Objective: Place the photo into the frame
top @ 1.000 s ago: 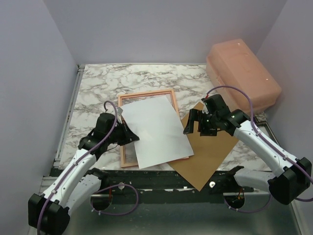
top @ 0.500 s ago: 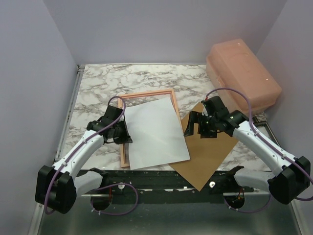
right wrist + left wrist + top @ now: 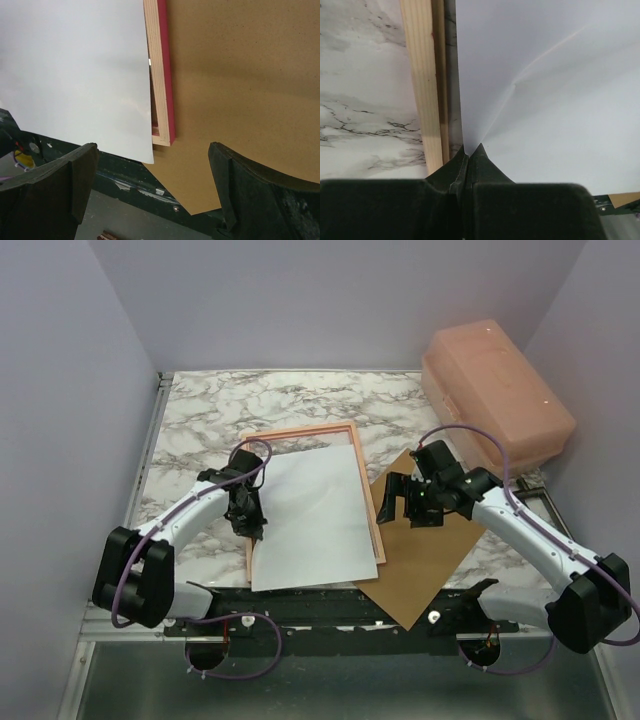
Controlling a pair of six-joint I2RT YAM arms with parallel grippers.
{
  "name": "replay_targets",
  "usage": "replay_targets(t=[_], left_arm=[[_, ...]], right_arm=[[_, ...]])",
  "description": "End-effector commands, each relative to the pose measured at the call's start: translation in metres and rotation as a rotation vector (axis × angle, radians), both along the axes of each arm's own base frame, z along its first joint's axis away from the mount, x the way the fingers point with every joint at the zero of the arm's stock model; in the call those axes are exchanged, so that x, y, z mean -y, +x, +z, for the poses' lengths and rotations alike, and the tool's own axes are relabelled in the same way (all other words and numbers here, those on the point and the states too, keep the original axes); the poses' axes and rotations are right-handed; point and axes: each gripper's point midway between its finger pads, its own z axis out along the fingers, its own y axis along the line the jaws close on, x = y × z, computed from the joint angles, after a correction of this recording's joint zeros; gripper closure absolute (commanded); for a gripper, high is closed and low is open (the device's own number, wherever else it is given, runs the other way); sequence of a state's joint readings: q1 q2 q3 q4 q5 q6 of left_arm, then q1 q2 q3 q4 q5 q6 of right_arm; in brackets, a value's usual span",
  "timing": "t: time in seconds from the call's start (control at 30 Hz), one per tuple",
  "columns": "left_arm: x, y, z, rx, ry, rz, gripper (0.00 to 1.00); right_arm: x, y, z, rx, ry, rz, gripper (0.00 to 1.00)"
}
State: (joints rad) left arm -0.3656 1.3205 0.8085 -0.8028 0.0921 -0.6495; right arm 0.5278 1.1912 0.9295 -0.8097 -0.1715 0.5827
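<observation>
The photo (image 3: pixel 315 515) lies white back up over the frame (image 3: pixel 300 432), which lies back up with its tan wood showing. The photo's near edge sticks out past the frame and the table edge. My left gripper (image 3: pixel 252 525) is shut on the photo's left edge (image 3: pixel 470 125), next to the frame's left bar (image 3: pixel 422 80). My right gripper (image 3: pixel 404 502) is open and empty above the brown backing board (image 3: pixel 425 550), by the frame's right near corner (image 3: pixel 162 127), whose side is pink. The photo also shows in the right wrist view (image 3: pixel 75 65).
A salmon plastic box (image 3: pixel 497 390) stands at the back right. The brown backing board (image 3: pixel 240 75) lies tilted at the front right, partly under the frame. The marble table (image 3: pixel 200 410) ends at a dark front rail (image 3: pixel 330 605).
My left gripper has swung the photo clockwise and moved slightly left, so the sheet now lines up more with the frame. The right gripper has come down slightly.
</observation>
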Motion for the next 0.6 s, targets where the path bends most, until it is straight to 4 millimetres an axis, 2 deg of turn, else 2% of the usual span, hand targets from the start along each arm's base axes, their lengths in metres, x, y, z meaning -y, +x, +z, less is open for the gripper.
replay_targets(t=[0.0, 0.33, 0.57], left_arm=[[-0.017, 0.0, -0.003, -0.021, 0.094, 0.002, 1.0], [-0.013, 0.031, 0.037, 0.187, 0.058, 0.042, 1.0], [-0.008, 0.037, 0.038, 0.205, 0.025, 0.067, 1.0]], right_arm=[[0.002, 0.0, -0.008, -0.009, -0.006, -0.004, 0.0], [0.004, -0.001, -0.018, -0.023, -0.016, -0.011, 0.0], [0.001, -0.003, -0.023, -0.035, -0.003, -0.006, 0.0]])
